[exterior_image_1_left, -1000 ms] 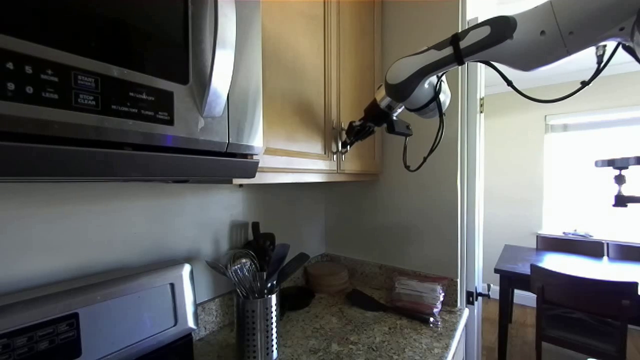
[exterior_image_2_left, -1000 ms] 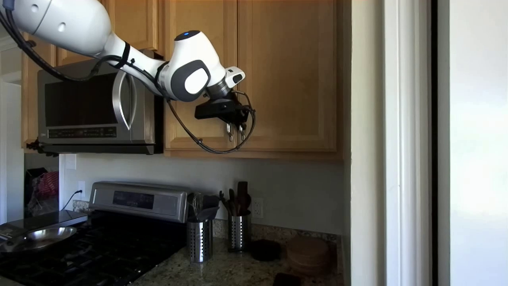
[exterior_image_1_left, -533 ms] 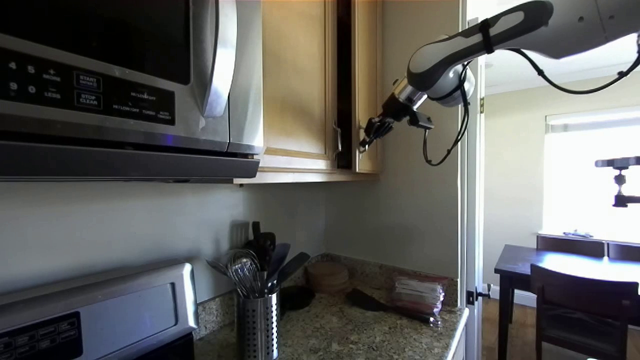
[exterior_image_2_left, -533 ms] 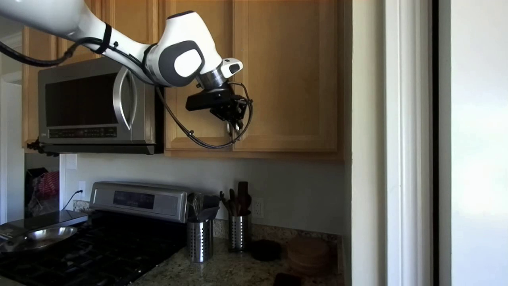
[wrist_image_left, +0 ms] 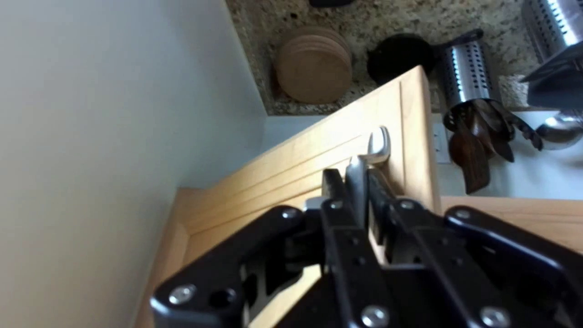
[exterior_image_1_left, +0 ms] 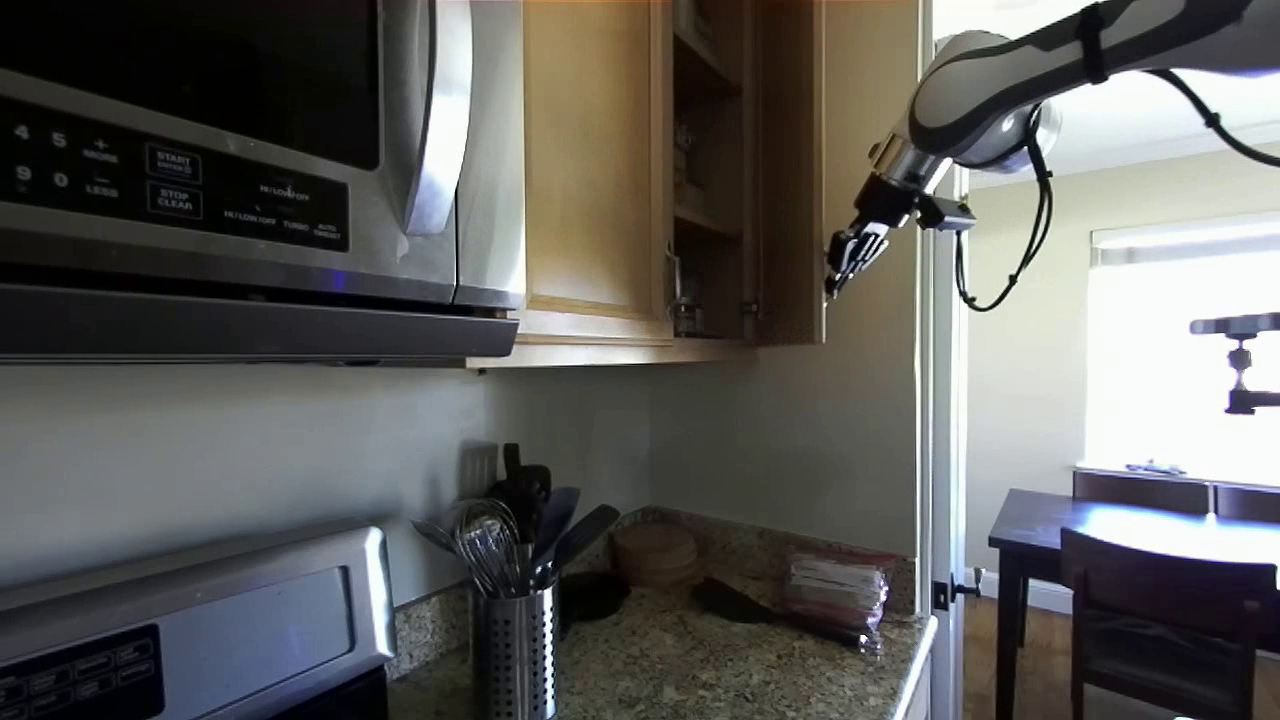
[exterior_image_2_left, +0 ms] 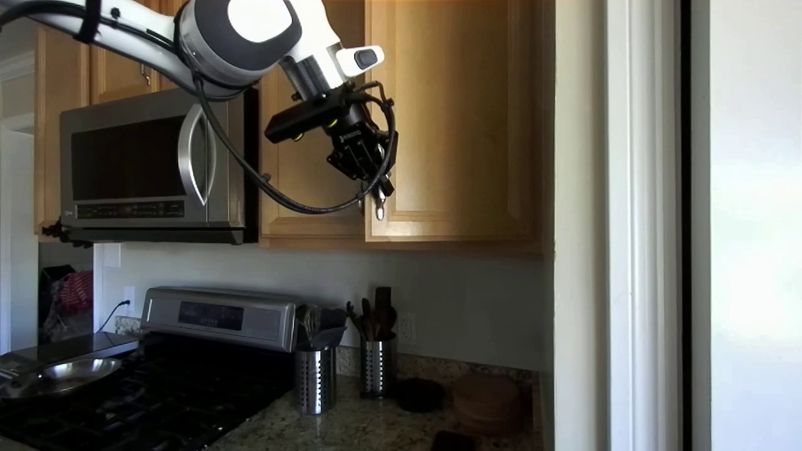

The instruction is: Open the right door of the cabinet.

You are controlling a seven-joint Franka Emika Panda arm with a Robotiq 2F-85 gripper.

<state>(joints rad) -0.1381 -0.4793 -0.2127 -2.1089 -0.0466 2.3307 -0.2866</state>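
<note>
- Jaws drawn nearly together, gripping the silver bar handle (wrist_image_left: pixel 359 175) between them.
- Handle's lower end protrudes past the jaws.
- Right cabinet door (exterior_image_1_left: pixel 788 190) stands open.

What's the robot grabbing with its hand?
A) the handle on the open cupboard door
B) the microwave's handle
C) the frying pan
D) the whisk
A: the wrist view shows the hand pinching the silver bar handle on the open right door.
</note>
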